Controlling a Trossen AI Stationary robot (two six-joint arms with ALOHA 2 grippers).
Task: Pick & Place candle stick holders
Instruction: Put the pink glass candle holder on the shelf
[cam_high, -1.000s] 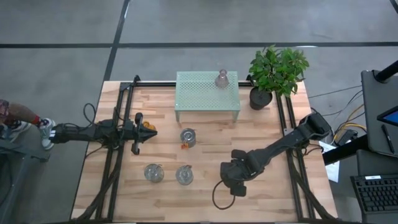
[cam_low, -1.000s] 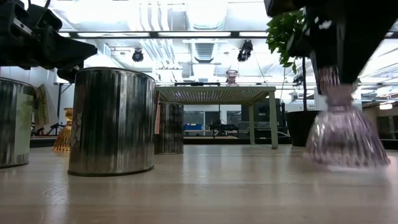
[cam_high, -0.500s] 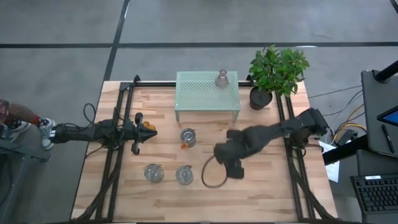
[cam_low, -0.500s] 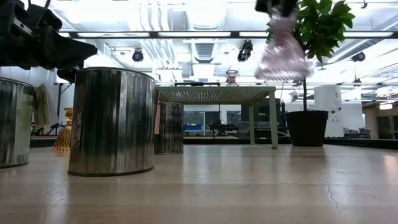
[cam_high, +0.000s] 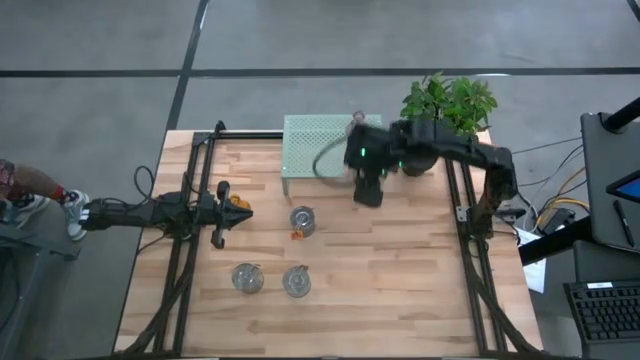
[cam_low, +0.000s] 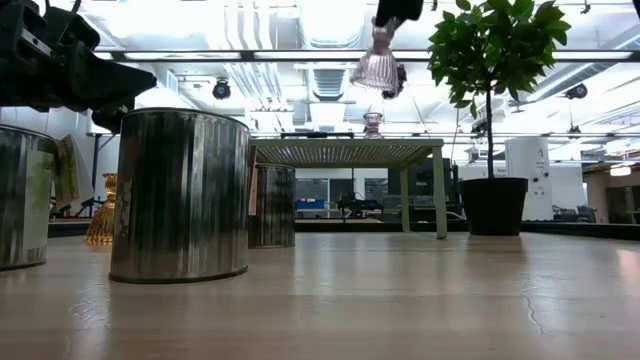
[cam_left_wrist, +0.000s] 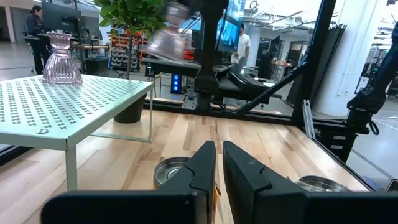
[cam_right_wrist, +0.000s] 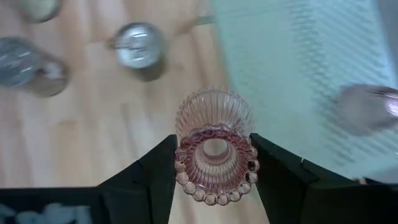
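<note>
Upper centre of the high frame: right claw (cam_high: 367, 180) clamped on a pale pink holder (cam_right_wrist: 214, 142), upright, neck up, aloft just beside the mesh shelf (cam_high: 310, 150). Second pink holder (cam_left_wrist: 61, 59) already stands there. Left claw (cam_left_wrist: 217, 158) nearly closed, far left, idle.

1 pink holder (cam_right_wrist: 214, 148) held in air, 1 pink (cam_high: 356, 126) on shelf, amber (cam_high: 238, 204) + 3 jars (cam_high: 301, 221) on table.

The right gripper (cam_high: 366, 178) now hangs at the mesh shelf's (cam_high: 310, 140) right edge, having swung up from the surface's front middle. The pale pink candle stick holder (cam_low: 378, 62) clamped in it has risen off the surface and is now above shelf height.
</note>
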